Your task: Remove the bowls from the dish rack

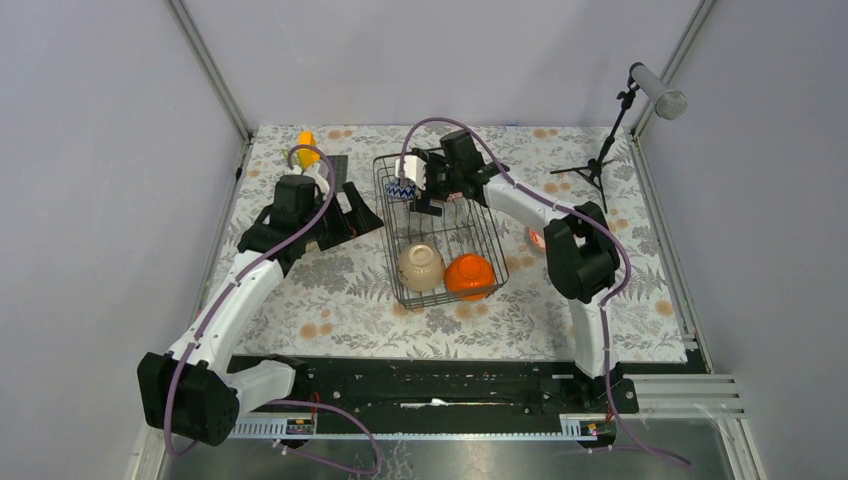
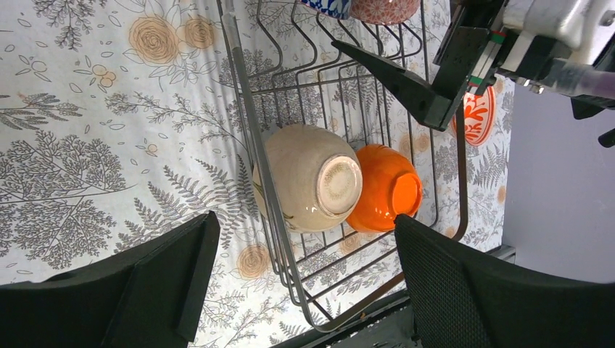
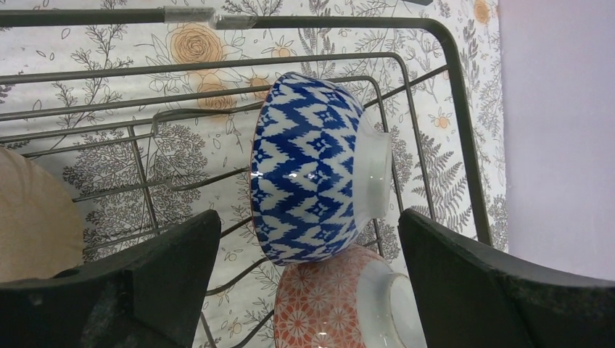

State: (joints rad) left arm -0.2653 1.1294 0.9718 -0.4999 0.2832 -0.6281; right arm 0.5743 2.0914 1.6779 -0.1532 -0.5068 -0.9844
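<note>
- The dish rack (image 1: 440,232) stands in the middle of the counter (image 1: 330,300), and four bowls show inside it.
- At its far end a blue-white bowl (image 3: 308,167) and a pink patterned bowl (image 3: 326,308) stand on edge, just beside each other.
- At its near end a beige bowl (image 2: 312,185) and an orange bowl (image 2: 384,190) touch, with their foot rings turned toward the cameras.
- A red-and-white bowl (image 2: 480,116) lies on the counter just outside the rack's right side, so the unloading looks partly done.
- The right hand (image 1: 424,195) is inside the rack's far end, fingers spread wide and pinching nothing.
- In its wrist view the blue-white bowl sits in line with the gap, rim toward one finger and foot toward the other, apart from both.
- The left hand (image 1: 358,210) hovers over the counter just left of the rack, fingers spread wide and empty. Its camera faces the beige bowl.
- The step in hand, as I judge it, is the right arm lining up a grasp on the blue-white bowl.
- The next move calls for advancing until the fingers straddle that bowl, then pressing in across rim and foot.
- The lift must then go straight up, clear of the wire prongs and the rack's wall.
- The pink patterned bowl sits so close that a skewed approach could knock it, and the glazed curve may slip from an off-centre pinch.
</note>
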